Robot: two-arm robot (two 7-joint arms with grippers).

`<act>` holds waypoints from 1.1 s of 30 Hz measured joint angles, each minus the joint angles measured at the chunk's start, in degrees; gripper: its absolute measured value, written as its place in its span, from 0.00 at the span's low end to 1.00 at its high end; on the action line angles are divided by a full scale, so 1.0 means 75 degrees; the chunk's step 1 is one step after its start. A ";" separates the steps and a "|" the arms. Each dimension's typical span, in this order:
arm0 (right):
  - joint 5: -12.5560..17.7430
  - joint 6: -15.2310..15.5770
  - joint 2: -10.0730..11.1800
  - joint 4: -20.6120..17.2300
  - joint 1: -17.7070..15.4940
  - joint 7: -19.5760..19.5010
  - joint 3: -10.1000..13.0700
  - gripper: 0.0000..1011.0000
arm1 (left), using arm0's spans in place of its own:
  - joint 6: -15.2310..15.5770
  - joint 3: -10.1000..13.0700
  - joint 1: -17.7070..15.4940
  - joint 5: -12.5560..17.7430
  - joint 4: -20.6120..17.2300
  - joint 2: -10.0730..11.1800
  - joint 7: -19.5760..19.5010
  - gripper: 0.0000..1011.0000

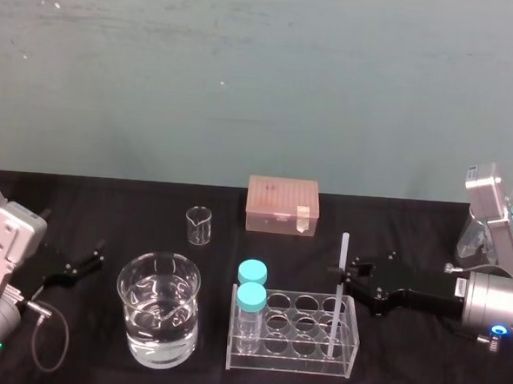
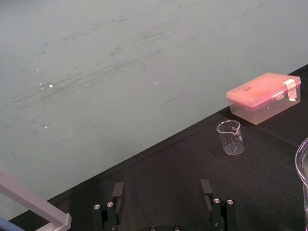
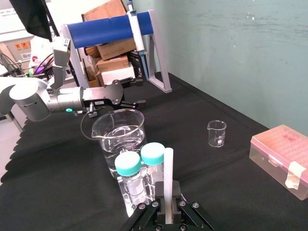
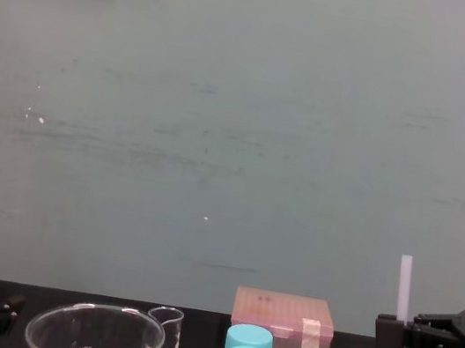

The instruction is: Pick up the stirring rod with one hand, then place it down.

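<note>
2 arms on the black-clothed table (image 1: 420, 367), 1 at work.

Right gripper (image 1: 346, 271): comes in from the right edge of the head view at mid-height. Its slim black fingers (image 3: 177, 188) are clamped on the long, thin, white translucent stirring rod (image 1: 338, 293), with no gap either side in the right wrist view. The grip sits some way below the rod's top end.

Stirring rod: upright, lower centre-right of the head view. Its lower part is inside the clear acrylic tube rack (image 1: 292, 344), in the right-hand column of holes. Exact hole cannot be told, nor whether the foot rests on the rack floor. In the chest view the rod (image 4: 401, 301) rises at the lower right, with the gripper (image 4: 389, 330) across it.

2 clear bottles with turquoise caps (image 1: 252, 283) stand in the rack's left-hand column.

Large glass beaker of water (image 1: 157, 312): lower left of centre, just beside the rack. Small empty glass beaker (image 1: 199, 226) behind it. Pink lidded plastic box (image 1: 282, 206) at centre, near the wall.

Left gripper (image 1: 91, 260): parked at the left edge, well apart from the rod. Its fingers (image 2: 118, 190) are spread wide, nothing between them.
</note>
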 joint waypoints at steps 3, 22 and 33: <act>0.0000 0.0000 0.0001 -0.0002 0.0000 0.0003 0.0000 0.07 | 0.0000 0.0000 0.0000 0.0000 0.0000 0.0000 0.0000 0.99; 0.0016 -0.0022 0.0006 -0.0007 0.0009 0.0010 -0.0003 0.33 | 0.0000 0.0000 0.0000 0.0000 0.0000 0.0000 0.0000 0.99; 0.0020 -0.0033 0.0006 -0.0007 0.0009 0.0015 -0.0003 0.69 | 0.0000 0.0000 0.0000 0.0000 0.0000 0.0000 0.0000 0.99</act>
